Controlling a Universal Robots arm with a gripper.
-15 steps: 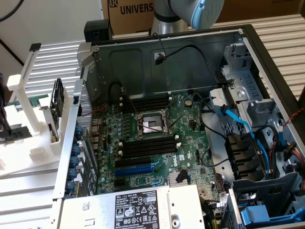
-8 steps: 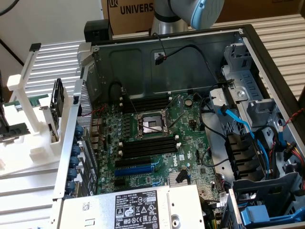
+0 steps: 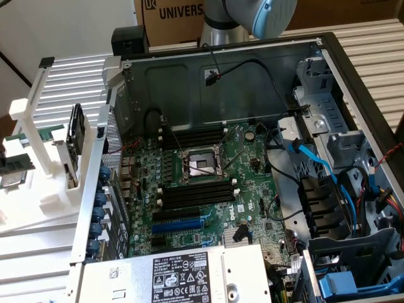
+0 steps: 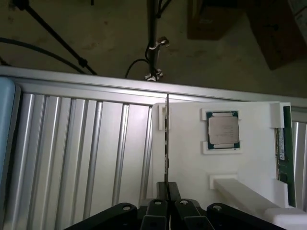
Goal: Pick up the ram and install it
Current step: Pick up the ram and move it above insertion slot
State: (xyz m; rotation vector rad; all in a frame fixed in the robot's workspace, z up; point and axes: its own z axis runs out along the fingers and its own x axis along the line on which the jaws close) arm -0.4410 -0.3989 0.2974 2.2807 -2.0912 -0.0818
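Bright light washes out the white holder (image 4: 187, 163) and ribbed counter (image 4: 86, 143) (mild glare); the floor (image 4: 96, 43) beyond lies dim.

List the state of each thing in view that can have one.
gripper: shut on the ram.
the ram: clamped edge-on in the gripper, not yet in a slot.
second green stick: resting at the edge of the white tray.
processor chip: seated in its tray recess.
computer case: side open.
black memory slots: empty.
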